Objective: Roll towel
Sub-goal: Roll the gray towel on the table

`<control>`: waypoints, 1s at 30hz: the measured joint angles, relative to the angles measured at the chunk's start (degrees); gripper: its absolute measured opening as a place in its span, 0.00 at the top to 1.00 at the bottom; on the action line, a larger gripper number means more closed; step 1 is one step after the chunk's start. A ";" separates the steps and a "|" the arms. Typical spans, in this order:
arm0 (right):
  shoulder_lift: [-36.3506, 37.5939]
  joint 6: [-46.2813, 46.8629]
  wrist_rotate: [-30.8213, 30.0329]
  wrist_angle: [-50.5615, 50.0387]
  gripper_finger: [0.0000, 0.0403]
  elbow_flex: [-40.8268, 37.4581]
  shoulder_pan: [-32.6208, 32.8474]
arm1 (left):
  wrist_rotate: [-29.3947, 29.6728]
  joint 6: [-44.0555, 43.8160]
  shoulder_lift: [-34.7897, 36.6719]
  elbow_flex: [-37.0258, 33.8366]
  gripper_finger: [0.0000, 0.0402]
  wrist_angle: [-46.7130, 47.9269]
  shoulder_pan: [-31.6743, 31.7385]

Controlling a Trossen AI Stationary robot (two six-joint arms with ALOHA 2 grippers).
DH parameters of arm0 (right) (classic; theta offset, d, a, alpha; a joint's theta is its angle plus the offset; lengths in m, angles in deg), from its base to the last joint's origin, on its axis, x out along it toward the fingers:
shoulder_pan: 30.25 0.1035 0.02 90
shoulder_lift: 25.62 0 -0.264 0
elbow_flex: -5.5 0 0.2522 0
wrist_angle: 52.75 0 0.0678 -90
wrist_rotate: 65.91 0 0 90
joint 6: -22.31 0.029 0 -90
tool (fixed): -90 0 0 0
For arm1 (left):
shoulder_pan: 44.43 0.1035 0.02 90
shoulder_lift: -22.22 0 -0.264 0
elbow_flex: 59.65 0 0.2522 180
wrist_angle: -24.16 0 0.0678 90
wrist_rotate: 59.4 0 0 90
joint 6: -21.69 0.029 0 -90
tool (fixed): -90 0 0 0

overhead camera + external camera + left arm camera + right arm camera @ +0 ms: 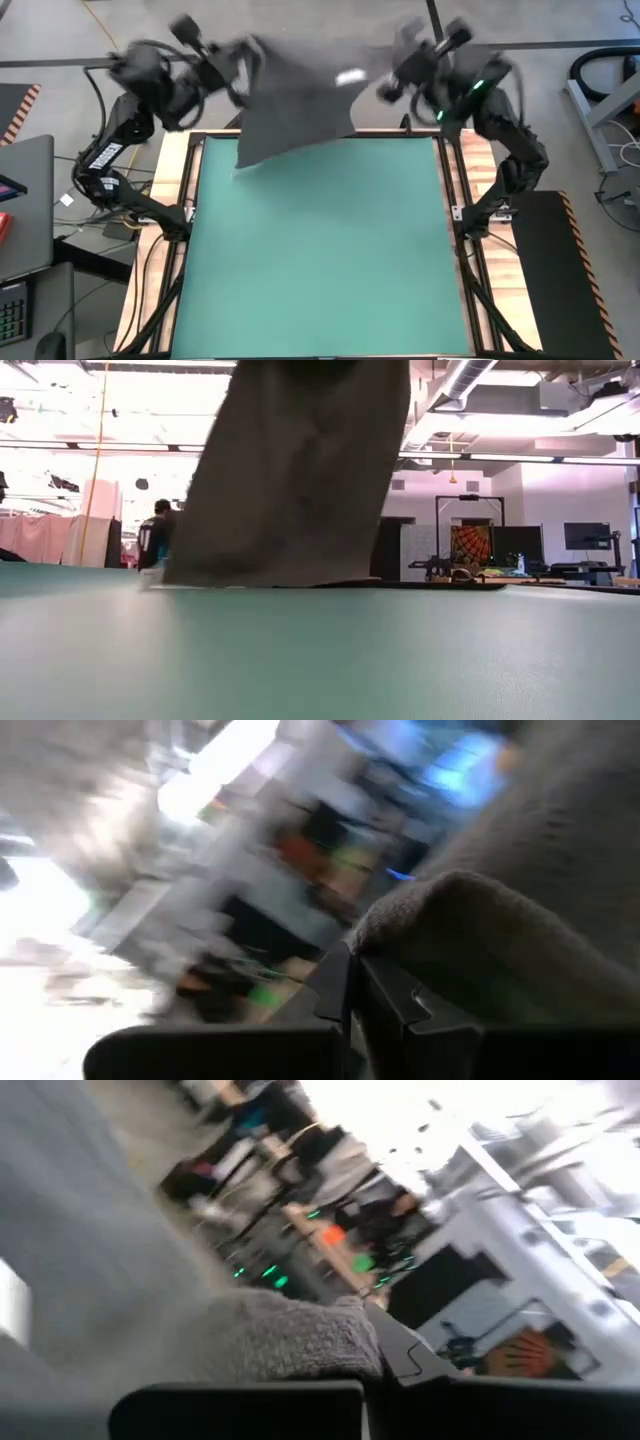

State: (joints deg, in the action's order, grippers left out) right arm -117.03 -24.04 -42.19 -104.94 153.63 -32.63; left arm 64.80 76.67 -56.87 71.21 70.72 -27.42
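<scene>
Towel [300, 100] is off the counter, hung between the two pincers at the far end of the green mat [320, 250]. Left pincer [237, 68] has one upper corner, right pincer [388, 85] the other; the cloth spans the gap between them and sags downward from both.

Key relation for what comes next: the held top edge runs straight from one pincer to the other, across the counter's width, and the free bulk of the cloth hangs below that line. From the low view the towel [295, 470] drops like a curtain, its bottom hem at or just above the mat [320, 650] (contact not certain from here). Hem looks lower below the left pincer than below the right one, so the sheet hangs somewhat skewed.

Left pincer [352, 990]: fingers pressed fully together, a fold of grey cloth [480, 940] nipped between them. Right pincer [372, 1355]: likewise clamped tight on a bunched corner [290, 1340].

A small white tag [350, 75] shows near the top edge, closer to the right pincer.

Judgement: neither arm is nearer; both share the load evenly. Rolling not yet begun; the towel probably needs laying flat first.
</scene>
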 joint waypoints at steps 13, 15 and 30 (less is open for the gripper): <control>-2.83 76.93 3.69 -47.67 0.98 -3.06 32.78 | -17.53 -51.93 0.02 -11.98 1.00 40.43 -19.75; -3.51 82.85 6.86 -46.02 0.98 -5.18 36.14 | -21.21 -58.17 0.04 -15.68 1.00 39.82 -25.05; -21.29 123.07 32.10 -51.48 0.98 -16.22 49.71 | -22.86 -84.75 0.00 -43.67 1.00 17.50 -58.26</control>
State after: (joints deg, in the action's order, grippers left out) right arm -138.32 99.04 -10.09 -156.42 137.41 17.08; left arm 41.94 -8.07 -56.87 27.54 88.21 -85.68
